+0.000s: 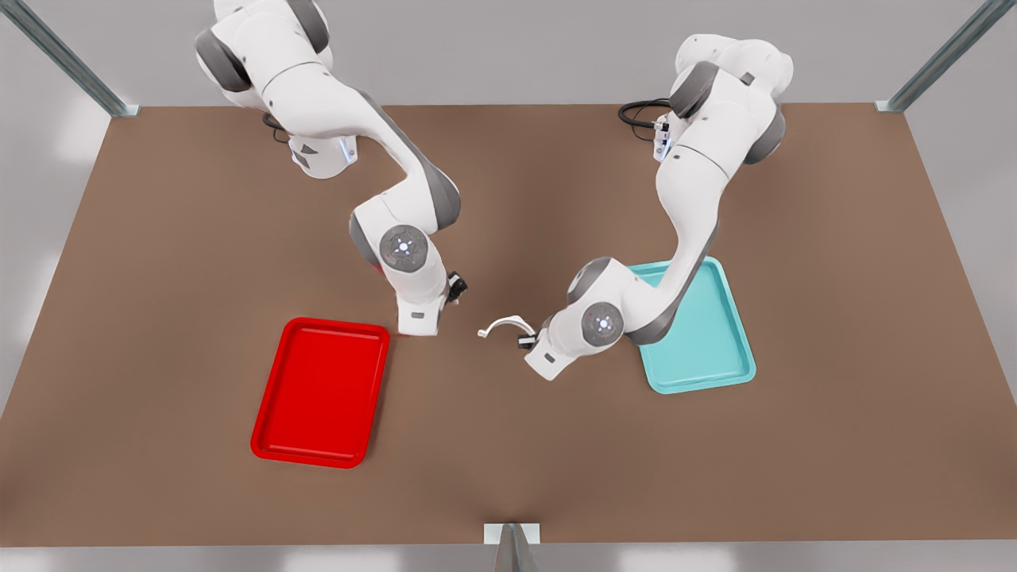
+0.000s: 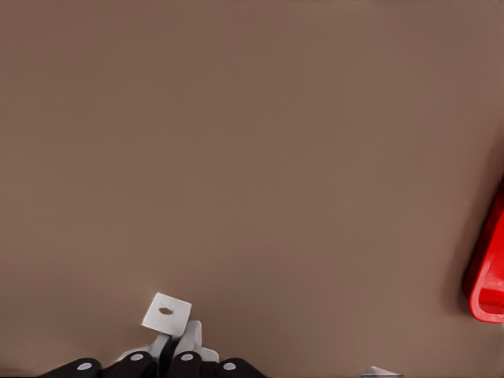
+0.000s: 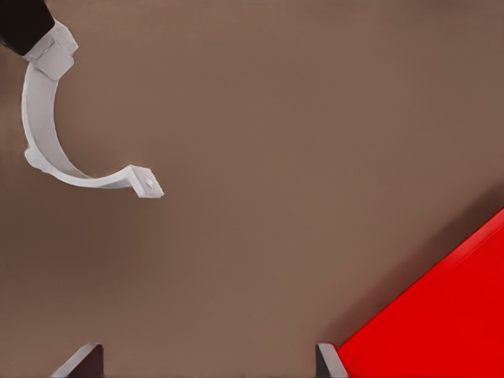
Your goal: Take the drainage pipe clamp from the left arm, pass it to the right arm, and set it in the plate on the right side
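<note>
Here, the drainage pipe clamp (image 1: 504, 325), a thin white half-ring with flat holed tabs, is being gripped above the table (image 1: 508, 445) by the left gripper (image 1: 526, 342), fingers closed on one end. The right gripper (image 3: 209, 361) is being held with jaws apart beside the red plate (image 1: 321, 391).

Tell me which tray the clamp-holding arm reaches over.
The teal tray, on the front view's right: the left arm, gripping the drainage pipe clamp, extends over it. The red plate lies uncovered.

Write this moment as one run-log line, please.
left gripper: shut on clamp | right gripper: open, beside red plate | handover pending
</note>
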